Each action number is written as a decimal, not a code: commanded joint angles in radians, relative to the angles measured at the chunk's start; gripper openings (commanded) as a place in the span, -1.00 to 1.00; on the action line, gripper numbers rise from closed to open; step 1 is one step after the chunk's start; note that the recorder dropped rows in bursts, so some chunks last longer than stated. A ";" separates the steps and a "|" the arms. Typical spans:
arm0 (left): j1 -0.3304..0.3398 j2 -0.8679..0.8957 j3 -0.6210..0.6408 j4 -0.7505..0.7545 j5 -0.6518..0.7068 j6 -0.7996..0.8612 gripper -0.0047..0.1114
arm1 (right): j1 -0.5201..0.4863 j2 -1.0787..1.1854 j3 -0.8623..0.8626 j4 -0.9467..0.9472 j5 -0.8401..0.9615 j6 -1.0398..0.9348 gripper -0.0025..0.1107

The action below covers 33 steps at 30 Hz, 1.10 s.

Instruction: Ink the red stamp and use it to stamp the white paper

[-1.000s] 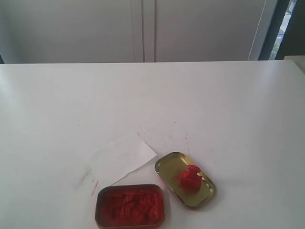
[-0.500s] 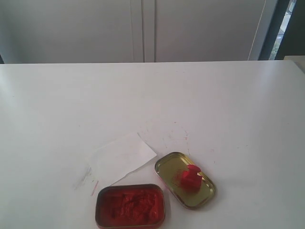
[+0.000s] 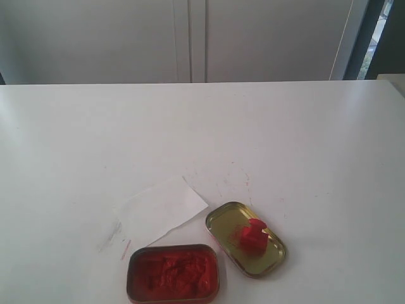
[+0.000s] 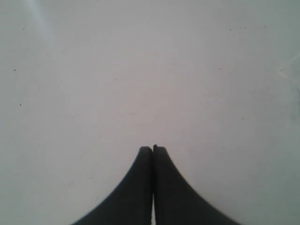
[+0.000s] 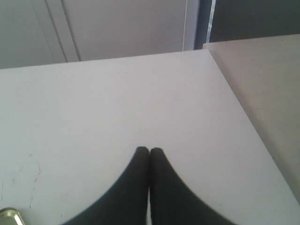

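Observation:
The red stamp (image 3: 252, 235) stands knob-up inside the gold tin lid (image 3: 228, 222) near the table's front. Left of the lid lies the white paper (image 3: 162, 208), a thin slip set at an angle. The open tin of red ink paste (image 3: 174, 273) sits just in front of the paper. Neither arm shows in the exterior view. My left gripper (image 4: 153, 149) is shut with nothing in it, over bare white table. My right gripper (image 5: 149, 151) is also shut and empty; a corner of the gold tin lid (image 5: 8, 215) peeks in at that view's edge.
The white table (image 3: 285, 139) stretches wide behind the objects, with faint red smudges (image 3: 237, 177) beyond the lid. Pale cabinet doors (image 3: 190, 38) stand behind it. In the right wrist view the table's edge (image 5: 234, 93) borders a beige surface (image 5: 272, 84).

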 commanded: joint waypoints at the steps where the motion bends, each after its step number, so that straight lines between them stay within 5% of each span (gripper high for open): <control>1: 0.000 -0.004 0.010 -0.002 0.007 -0.002 -0.92 | 0.002 0.071 -0.059 0.003 0.108 0.007 -0.96; 18: 0.000 -0.004 0.010 -0.002 0.007 -0.002 -0.92 | 0.010 0.413 -0.114 0.279 0.305 -0.305 -0.96; 33: 0.000 -0.004 0.010 -0.002 0.007 -0.002 -0.92 | 0.299 0.645 -0.233 0.291 0.314 -0.379 -0.96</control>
